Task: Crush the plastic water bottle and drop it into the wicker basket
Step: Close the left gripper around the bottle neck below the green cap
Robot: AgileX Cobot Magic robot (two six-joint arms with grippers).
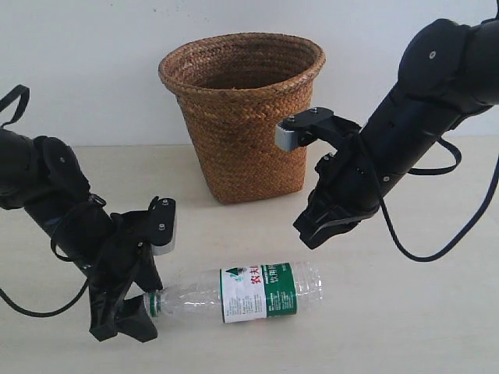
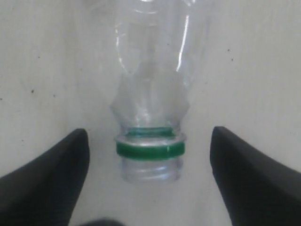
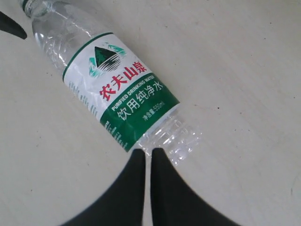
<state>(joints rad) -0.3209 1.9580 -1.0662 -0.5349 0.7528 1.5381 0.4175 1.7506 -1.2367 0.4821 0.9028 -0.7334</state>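
Observation:
The plastic water bottle [image 1: 249, 292] lies on its side on the table in front of the wicker basket [image 1: 242, 117], neck pointing left. It is clear and uncrushed, with a green-and-white label [image 3: 120, 96] and red characters. In the left wrist view its neck [image 2: 150, 155] shows a green ring and bare threads, with no cap on it. My left gripper [image 1: 143, 304] is open, its fingers on either side of the neck [image 2: 149, 136] without touching it. My right gripper [image 1: 313, 236] is shut and empty, its tips [image 3: 148, 153] over the bottle's base end.
The basket stands upright at the back centre against a white wall [image 1: 78, 62]. The pale table [image 1: 405, 327] stretches in front of and to the right of the bottle. A left fingertip [image 3: 11, 26] shows at the edge of the right wrist view.

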